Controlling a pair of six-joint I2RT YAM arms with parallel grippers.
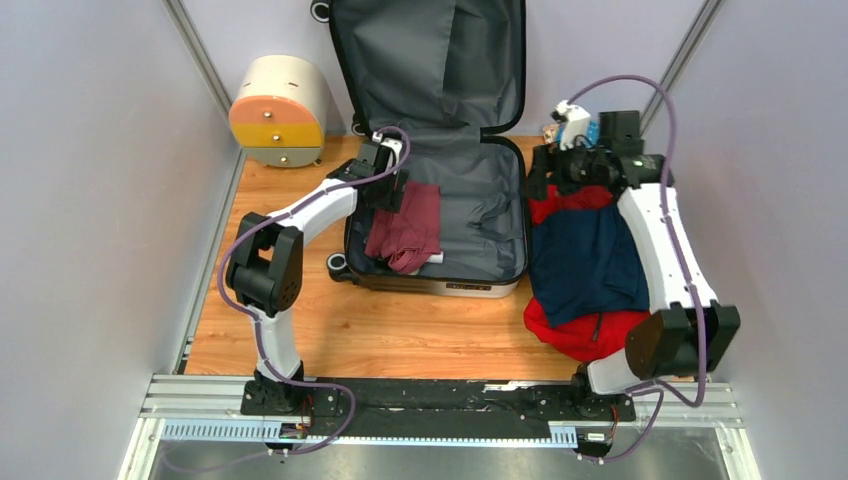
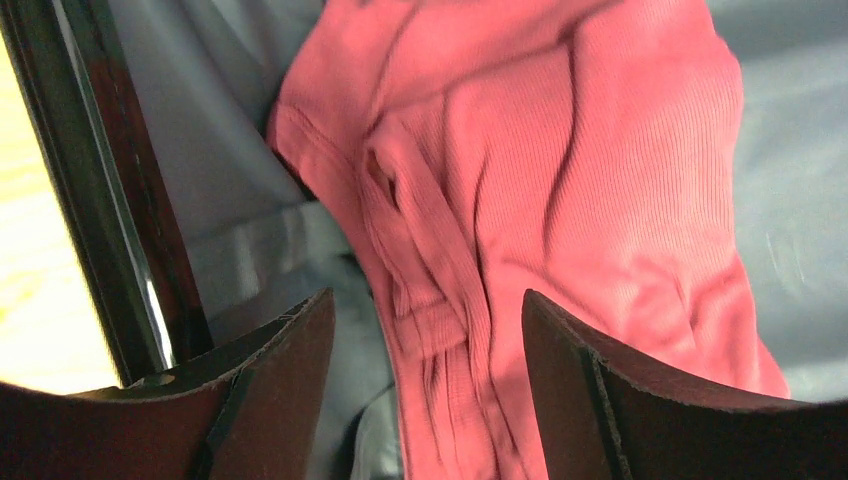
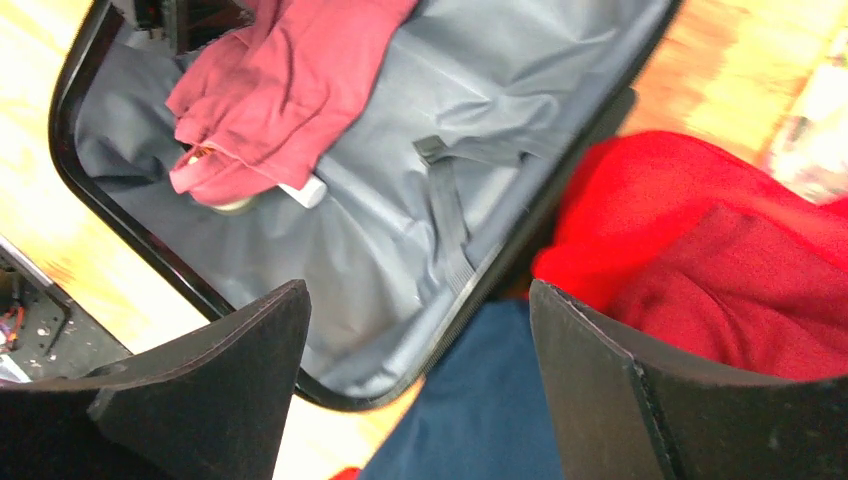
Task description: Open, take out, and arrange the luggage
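Inside the open luggage, left tool unclenched above a maroon garment; right tool alongside, unclenched, empty.

One suitcase, one drawer box, and perhaps three garments: one maroon, one navy, one red.
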